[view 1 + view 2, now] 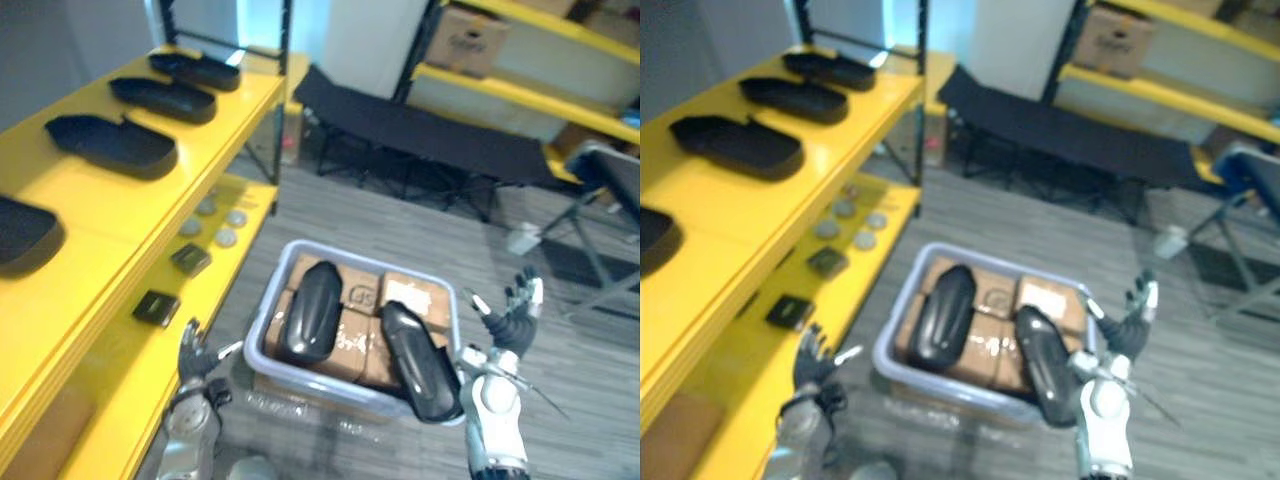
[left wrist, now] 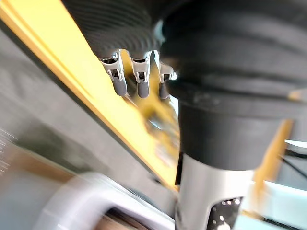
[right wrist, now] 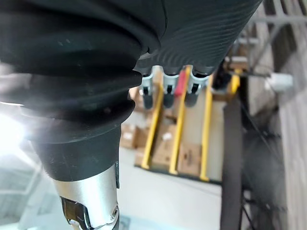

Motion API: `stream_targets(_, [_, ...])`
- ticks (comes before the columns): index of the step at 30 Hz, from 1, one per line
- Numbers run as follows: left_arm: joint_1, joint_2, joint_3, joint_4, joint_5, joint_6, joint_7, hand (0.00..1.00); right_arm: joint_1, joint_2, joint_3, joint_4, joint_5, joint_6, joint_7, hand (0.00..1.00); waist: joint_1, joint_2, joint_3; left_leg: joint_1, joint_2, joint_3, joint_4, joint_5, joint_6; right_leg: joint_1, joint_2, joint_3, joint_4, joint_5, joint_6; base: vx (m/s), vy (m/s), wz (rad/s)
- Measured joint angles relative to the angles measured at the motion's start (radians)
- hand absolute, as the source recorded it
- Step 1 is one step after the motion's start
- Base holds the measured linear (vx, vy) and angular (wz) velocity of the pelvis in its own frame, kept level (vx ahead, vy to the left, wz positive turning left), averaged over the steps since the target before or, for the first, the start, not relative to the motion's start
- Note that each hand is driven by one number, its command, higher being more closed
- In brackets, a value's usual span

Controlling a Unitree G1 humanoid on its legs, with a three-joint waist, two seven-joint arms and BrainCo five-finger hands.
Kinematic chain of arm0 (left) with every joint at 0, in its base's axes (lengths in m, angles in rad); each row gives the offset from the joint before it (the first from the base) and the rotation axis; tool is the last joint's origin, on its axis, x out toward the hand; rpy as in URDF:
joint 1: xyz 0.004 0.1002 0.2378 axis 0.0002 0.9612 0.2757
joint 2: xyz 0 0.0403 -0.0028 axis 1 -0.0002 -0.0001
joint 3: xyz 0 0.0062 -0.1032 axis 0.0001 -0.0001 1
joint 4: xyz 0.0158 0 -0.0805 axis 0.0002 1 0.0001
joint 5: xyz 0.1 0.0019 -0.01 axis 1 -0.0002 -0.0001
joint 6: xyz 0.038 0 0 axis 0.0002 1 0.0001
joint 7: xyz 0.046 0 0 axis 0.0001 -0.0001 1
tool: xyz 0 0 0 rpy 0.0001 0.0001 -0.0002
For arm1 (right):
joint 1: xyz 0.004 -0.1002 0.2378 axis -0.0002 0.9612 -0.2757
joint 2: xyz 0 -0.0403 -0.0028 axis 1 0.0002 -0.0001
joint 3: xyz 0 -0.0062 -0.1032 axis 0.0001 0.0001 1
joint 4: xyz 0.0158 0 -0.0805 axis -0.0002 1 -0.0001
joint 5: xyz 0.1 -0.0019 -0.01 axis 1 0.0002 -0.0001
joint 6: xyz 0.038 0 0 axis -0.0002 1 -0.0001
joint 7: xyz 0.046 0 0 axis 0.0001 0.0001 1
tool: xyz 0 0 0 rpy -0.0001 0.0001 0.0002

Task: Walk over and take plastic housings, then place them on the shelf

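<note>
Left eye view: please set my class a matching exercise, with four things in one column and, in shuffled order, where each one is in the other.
Things
1. right hand
2. grey discs
3. black folding cot
4. housing nearest the right hand

Places
A. lying on the cardboard boxes in the grey bin
B. on the lower level of the yellow shelf
C. raised and open, to the right of the bin
D. on the floor beyond the bin

Pairs: 1-C, 2-B, 3-D, 4-A
</note>
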Motion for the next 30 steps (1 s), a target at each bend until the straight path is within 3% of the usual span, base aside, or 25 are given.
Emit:
stream_targets(2, [0.063,-0.028,0.019,0.008,-0.009,-0.011,0.008,0.0,0.001,-0.03,0.0,-0.003,-0.001,0.009,0.028,0.0,0.0,0.018,0.023,-0.011,-0.004,0.011,0.019,0.019,0.007,0.051,0.014,0.001,-0.099,-0.053,0.0,-0.29,-0.119,-0.09])
stream_targets(4, [0.092,-0.056,0.045,0.012,-0.037,-0.028,0.008,0.0,0.022,-0.044,-0.002,-0.026,-0.001,0.039,0.045,0.0,-0.001,0.03,0.035,-0.038,0.005,0.007,0.02,0.052,-0.012,0.052,0.032,0.001,-0.153,-0.072,0.005,-0.31,-0.182,-0.07])
stream_targets(5, [0.094,-0.086,0.055,0.036,-0.038,-0.046,0.007,0.0,0.042,-0.055,-0.003,-0.037,-0.001,0.057,0.057,0.0,-0.004,0.061,0.059,-0.039,0.033,-0.009,0.019,0.079,-0.028,0.049,0.062,0.001,-0.152,-0.062,-0.01,-0.32,-0.175,-0.02])
stream_targets(8, [0.145,-0.124,0.066,0.045,-0.045,-0.057,-0.008,0.0,0.082,-0.055,-0.014,-0.044,0.0,0.083,0.058,0.0,-0.027,0.053,0.058,-0.043,0.032,-0.061,-0.046,0.154,-0.077,-0.037,0.047,0.001,-0.063,-0.082,-0.059,-0.37,-0.132,-0.04])
stream_targets(10, [0.142,-0.121,0.066,0.042,-0.048,-0.061,-0.035,0.0,0.083,-0.065,-0.051,-0.046,0.027,0.084,0.057,0.0,-0.035,0.049,0.059,-0.076,0.035,-0.085,0.068,0.122,-0.06,-0.115,0.015,0.017,0.0,-0.081,-0.071,-0.24,-0.011,-0.12])
stream_targets(11, [0.138,-0.122,0.064,0.038,-0.06,-0.07,-0.045,0.0,0.083,-0.075,-0.069,-0.045,0.05,0.088,0.058,0.0,-0.04,0.05,0.059,-0.078,0.031,-0.104,0.126,0.094,-0.07,-0.153,-0.005,0.026,0.027,-0.079,-0.073,-0.26,0.06,-0.01])
stream_targets(13, [0.137,-0.12,0.049,0.019,-0.073,-0.083,-0.057,0.0,0.083,-0.094,-0.098,-0.044,0.09,0.088,0.057,0.0,-0.065,0.073,0.055,-0.045,0.034,-0.129,0.128,0.059,-0.1,-0.206,-0.025,0.025,0.065,-0.076,-0.069,-0.2,0.136,0.21])
stream_targets(14, [0.121,-0.109,0.025,0.002,-0.074,-0.084,-0.071,0.0,0.073,-0.102,-0.122,-0.043,0.099,0.088,0.02,0.0,-0.083,0.098,0.064,0.014,0.043,-0.131,-0.023,0.023,-0.149,-0.253,-0.036,0.015,0.1,-0.072,-0.062,-0.28,0.291,0.42])
stream_targets(16, [0.025,-0.05,-0.018,-0.012,-0.076,-0.088,-0.083,0.0,0.018,-0.087,-0.144,-0.023,0.114,0.1,-0.099,0.0,-0.082,0.065,0.142,-0.02,-0.01,-0.131,-0.096,0.049,-0.114,-0.328,-0.094,0.006,0.136,-0.053,-0.051,-0.32,0.255,0.45])
stream_targets(19, [0.016,-0.027,-0.058,-0.04,-0.084,-0.088,-0.084,0.0,-0.061,-0.1,-0.219,-0.014,0.123,0.114,-0.208,0.0,-0.077,0.051,0.188,-0.06,-0.039,-0.131,-0.112,0.071,-0.085,-0.352,-0.114,0.003,0.099,-0.007,-0.029,-0.15,0.119,0.19])
stream_targets(23, [0.021,-0.027,-0.083,-0.042,-0.084,-0.087,-0.072,0.0,-0.121,-0.153,-0.26,0.053,0.159,0.148,-0.227,0.0,-0.062,0.055,0.202,-0.069,-0.065,-0.13,-0.132,0.098,-0.058,-0.338,-0.122,-0.004,0.037,0.048,-0.001,0.0,0.111,0.09])
stream_targets(30, [0.024,-0.032,-0.082,-0.084,-0.075,-0.087,-0.11,0.0,-0.151,-0.149,-0.264,0.091,0.144,0.179,-0.221,0.0,-0.04,0.044,0.208,-0.043,-0.077,-0.156,-0.125,0.1,-0.053,-0.253,-0.109,-0.03,-0.035,0.068,0.01,0.08,0.018,0.16])
